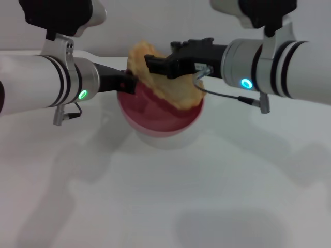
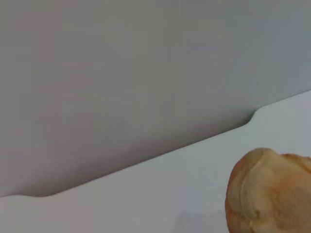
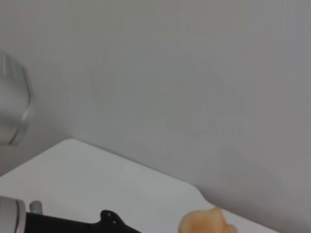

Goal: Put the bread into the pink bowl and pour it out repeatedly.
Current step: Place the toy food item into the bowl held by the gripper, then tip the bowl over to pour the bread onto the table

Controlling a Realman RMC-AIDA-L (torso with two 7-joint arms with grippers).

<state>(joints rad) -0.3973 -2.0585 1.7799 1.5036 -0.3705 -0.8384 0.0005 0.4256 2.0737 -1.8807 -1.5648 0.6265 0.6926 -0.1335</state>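
Note:
The pink bowl (image 1: 155, 111) is held tilted above the white table, in the middle of the head view. The bread (image 1: 178, 93), pale tan with golden edges, is tilted over the bowl, its lower end inside the rim at the right and its upper end sticking out at the back left. My right gripper (image 1: 155, 64) is opening on the bread near its upper end. My left gripper (image 1: 129, 82) grips the bowl's left rim. One end of the bread shows in the left wrist view (image 2: 269, 194) and in the right wrist view (image 3: 204, 224).
The white table (image 1: 165, 206) stretches bare in front of the bowl. A grey wall (image 2: 146, 73) rises behind the table's back edge. The left arm's black gripper (image 3: 97, 222) shows in the right wrist view.

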